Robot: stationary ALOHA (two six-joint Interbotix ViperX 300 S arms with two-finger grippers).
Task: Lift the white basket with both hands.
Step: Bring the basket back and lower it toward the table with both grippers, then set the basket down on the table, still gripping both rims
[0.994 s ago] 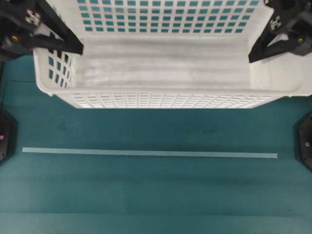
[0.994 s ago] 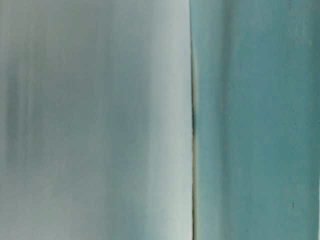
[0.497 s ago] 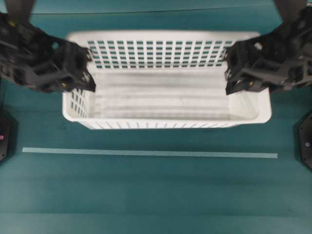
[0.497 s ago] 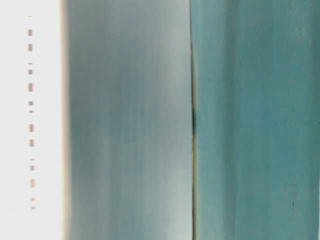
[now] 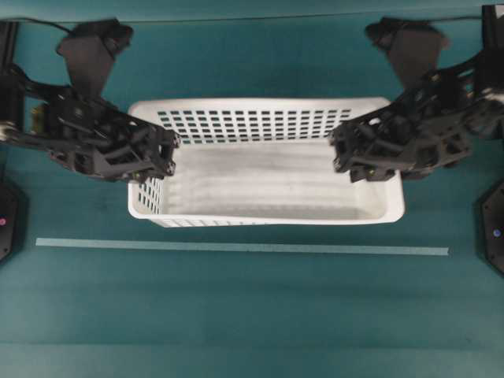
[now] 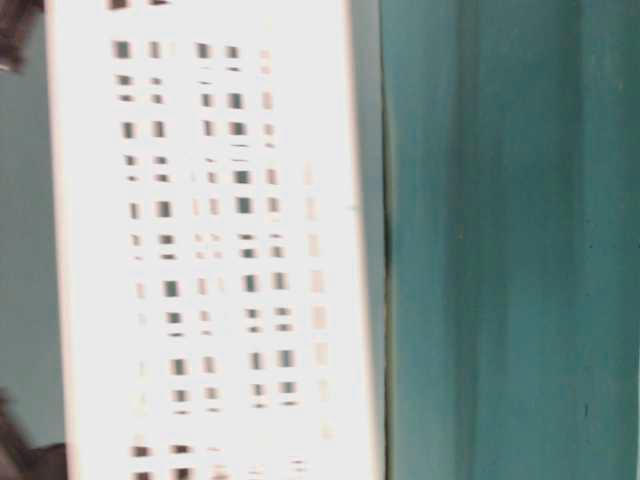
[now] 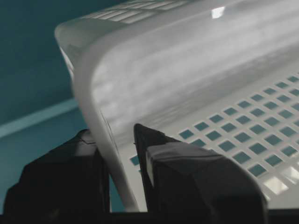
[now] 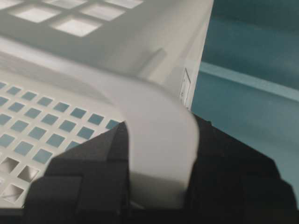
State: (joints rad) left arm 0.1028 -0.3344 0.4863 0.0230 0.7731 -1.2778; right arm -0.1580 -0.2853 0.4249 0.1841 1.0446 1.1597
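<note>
The white basket (image 5: 268, 185) sits level between my two grippers over the teal table, its perforated walls and solid floor showing. My left gripper (image 5: 161, 153) is shut on its left rim. In the left wrist view, the rolled rim (image 7: 93, 107) runs between the jaws of the left gripper (image 7: 113, 135). My right gripper (image 5: 346, 153) is shut on the right rim. The right wrist view shows the rim (image 8: 159, 140) pinched in the right gripper (image 8: 161, 140). In the table-level view the basket (image 6: 210, 250) fills the left half, blurred. Whether it touches the table cannot be told.
A pale tape line (image 5: 236, 247) crosses the teal table in front of the basket. Black arm bases stand at the left edge (image 5: 6, 220) and right edge (image 5: 494, 232). Both arms' upper links reach in from the back corners.
The basket and both grippers have dropped away from the overhead camera, so the basket looks much smaller. It has come into the table-level view. Both grips have held.
</note>
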